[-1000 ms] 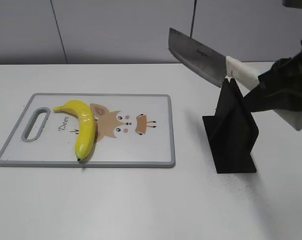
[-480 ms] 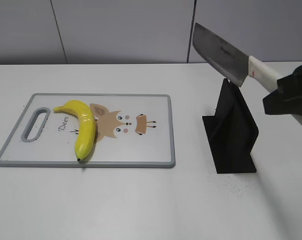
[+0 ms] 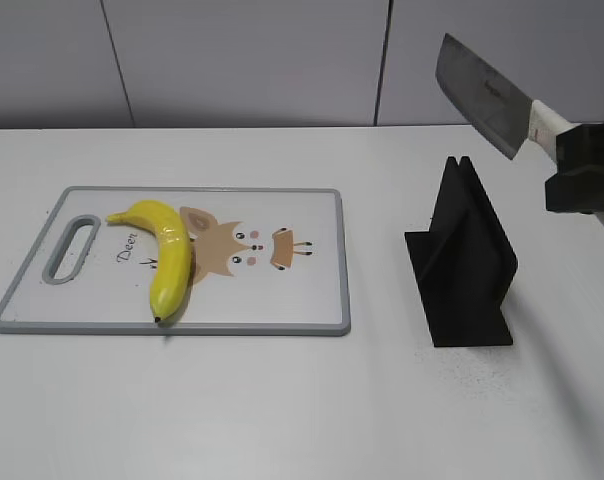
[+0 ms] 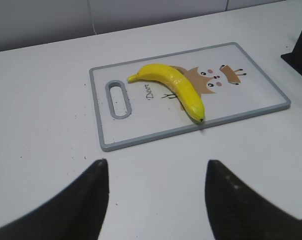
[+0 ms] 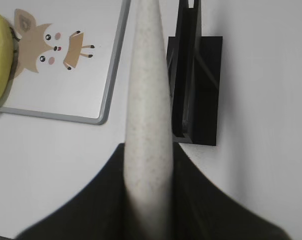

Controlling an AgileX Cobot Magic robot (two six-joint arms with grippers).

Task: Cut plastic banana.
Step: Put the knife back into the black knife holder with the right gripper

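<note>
Gripping cleaver [image 3: 487, 95] handle, right pincer [image 3: 585, 170] clamped; left pincer [image 4: 156, 200] agape, empty.

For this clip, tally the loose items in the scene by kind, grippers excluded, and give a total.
Plastic banana: 1
Cutting board with a deer print: 1
Cleaver, held up by the right gripper: 1
Black knife stand: 1
Total: 4
</note>
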